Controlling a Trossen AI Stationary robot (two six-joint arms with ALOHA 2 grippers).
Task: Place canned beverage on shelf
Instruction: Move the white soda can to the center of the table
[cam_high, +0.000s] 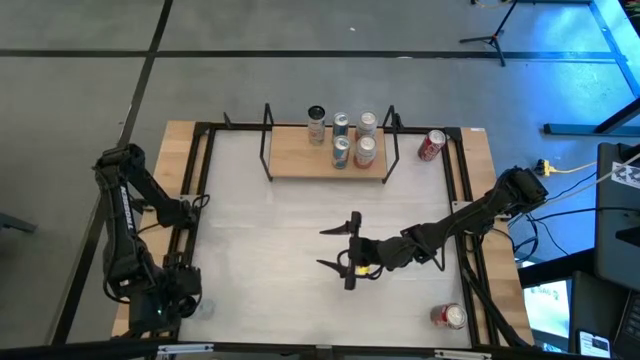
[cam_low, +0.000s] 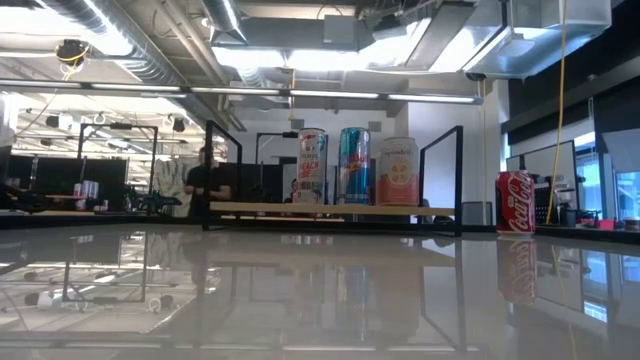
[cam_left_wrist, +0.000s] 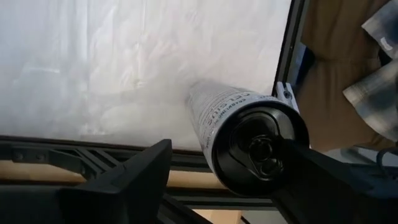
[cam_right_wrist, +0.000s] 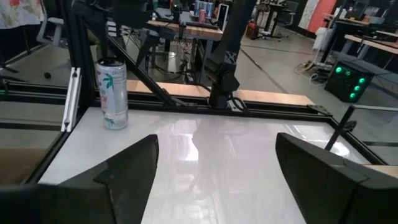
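Observation:
The shelf (cam_high: 300, 165), a light-wood board with black rod uprights, stands at the table's far middle with several cans (cam_high: 352, 138) upright on it; it also shows in the low view (cam_low: 330, 209). My left gripper (cam_high: 188, 300) hangs open over the table's near left corner, above a white can (cam_left_wrist: 224, 106) that stands on its base there. The right wrist view shows that can (cam_right_wrist: 113, 93) upright on the table, clear below the arm. My right gripper (cam_high: 322, 248) is open and empty over the table's middle, fingers pointing toward the left edge.
A red can (cam_high: 431, 145) stands on the table to the right of the shelf, also in the low view (cam_low: 515, 201). Another red can (cam_high: 450, 316) stands near the near right corner. A black frame rail (cam_high: 330, 127) runs round the white tabletop.

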